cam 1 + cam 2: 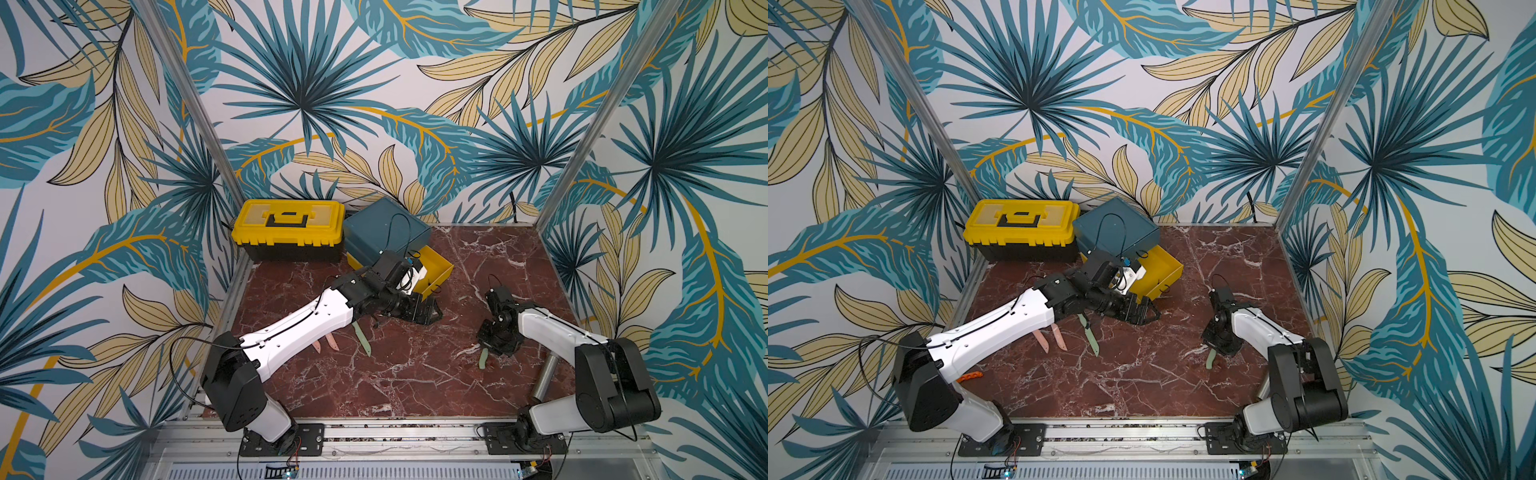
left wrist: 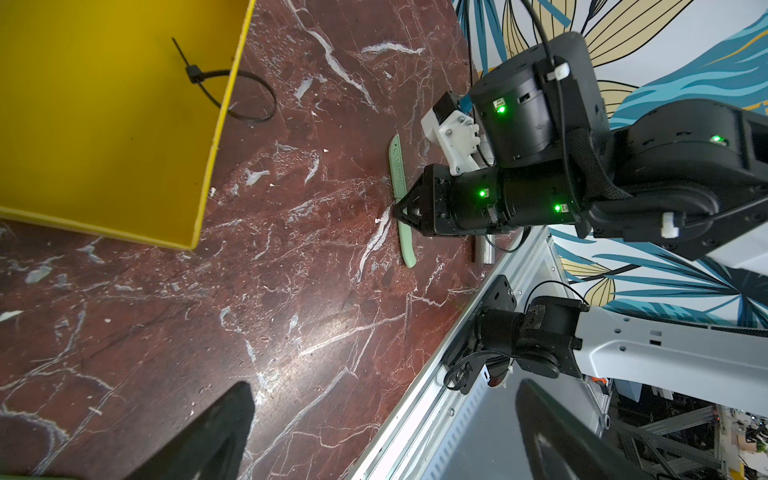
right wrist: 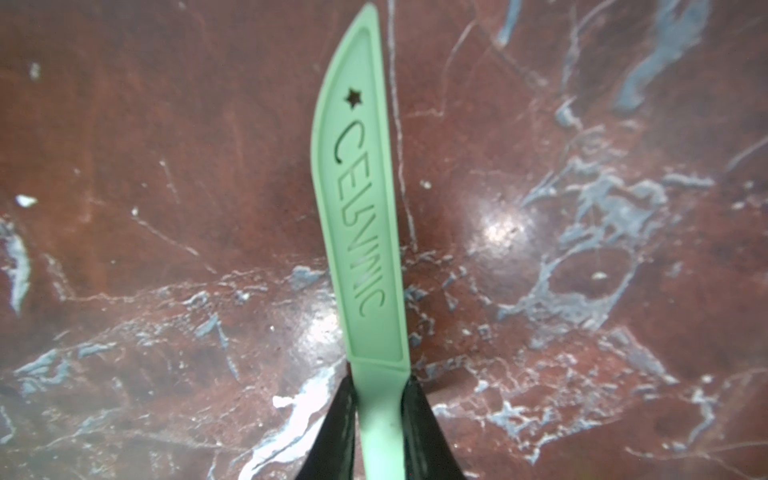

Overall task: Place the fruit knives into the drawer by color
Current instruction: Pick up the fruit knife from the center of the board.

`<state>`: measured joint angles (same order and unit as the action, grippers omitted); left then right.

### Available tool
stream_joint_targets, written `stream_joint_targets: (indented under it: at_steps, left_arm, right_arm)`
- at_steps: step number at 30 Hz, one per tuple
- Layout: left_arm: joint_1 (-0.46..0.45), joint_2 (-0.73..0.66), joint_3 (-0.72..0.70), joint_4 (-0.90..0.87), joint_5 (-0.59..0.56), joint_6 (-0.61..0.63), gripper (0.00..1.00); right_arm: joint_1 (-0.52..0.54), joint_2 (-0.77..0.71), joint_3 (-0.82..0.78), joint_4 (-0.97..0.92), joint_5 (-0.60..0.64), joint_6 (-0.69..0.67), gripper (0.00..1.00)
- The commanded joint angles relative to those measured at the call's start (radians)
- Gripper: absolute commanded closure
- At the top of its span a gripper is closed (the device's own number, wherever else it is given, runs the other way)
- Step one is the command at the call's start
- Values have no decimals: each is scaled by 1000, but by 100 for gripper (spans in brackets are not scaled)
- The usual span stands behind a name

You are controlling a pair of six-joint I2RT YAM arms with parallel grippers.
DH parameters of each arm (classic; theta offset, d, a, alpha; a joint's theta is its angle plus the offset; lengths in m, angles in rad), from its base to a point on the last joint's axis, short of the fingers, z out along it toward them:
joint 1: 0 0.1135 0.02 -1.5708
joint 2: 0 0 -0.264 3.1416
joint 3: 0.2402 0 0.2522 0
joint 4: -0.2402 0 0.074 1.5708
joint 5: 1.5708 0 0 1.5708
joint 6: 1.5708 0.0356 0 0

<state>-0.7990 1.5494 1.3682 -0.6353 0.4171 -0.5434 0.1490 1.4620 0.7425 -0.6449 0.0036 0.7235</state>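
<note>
Green knife (image 3: 357, 208) fills the right wrist view, flat on the table (image 3: 166, 249), blade running straight away from the wrist. Right fingers (image 3: 422, 432) are closed on it, one on each side of the narrow neck where blade meets handle, so the grip crosses the knife's short width and its long axis lines up with the fingers. We judge it pinched but not lifted. In both top views the handle end pokes out from under the right fingers toward the front edge, on the right half of the table. Left fingers (image 2: 216, 436) stand wide apart with nothing between them, hovering just beside the front corner of the pulled-out yellow drawer (image 1: 438, 278). That drawer juts from the teal chest (image 1: 386, 232) at back centre, next to the toolbox (image 1: 286, 232). So the left arm is nearer the drawer, but the right arm has the knife. We expect the carry to run back and left across bare table. Second green knife (image 1: 361, 338) and pink knives (image 1: 332, 340) lie partly under the left forearm, well apart from the gripped one. Blue knives: none visible to us. Watch item: the blade overhangs ahead of the fingers and would meet the drawer wall first, and the left fingers sit close to that path.
</note>
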Motion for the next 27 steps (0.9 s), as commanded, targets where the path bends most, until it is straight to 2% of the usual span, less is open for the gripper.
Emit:
stream_joint_targets:
  at_steps: [1,5,16,22,27]
  left_arm:
    - [-1,-17,-5,21,12,0,0]
    - [-1,-15,-1,23,11,0,0]
    - [10,1,65,-33,-13,48,0]
    - [82,9,85,-12,7,67,0]
    - [181,19,146,-9,25,89,0]
  right_arm:
    - [-5,20,-12,14,11,-13,89]
    - [-6,18,-14,5,6,-21,100]
    - [-9,-131,81,-123,-68,19,100]
    - [-8,-198,162,-168,-150,67,100]
    - [6,-196,265,-151,-227,110,100]
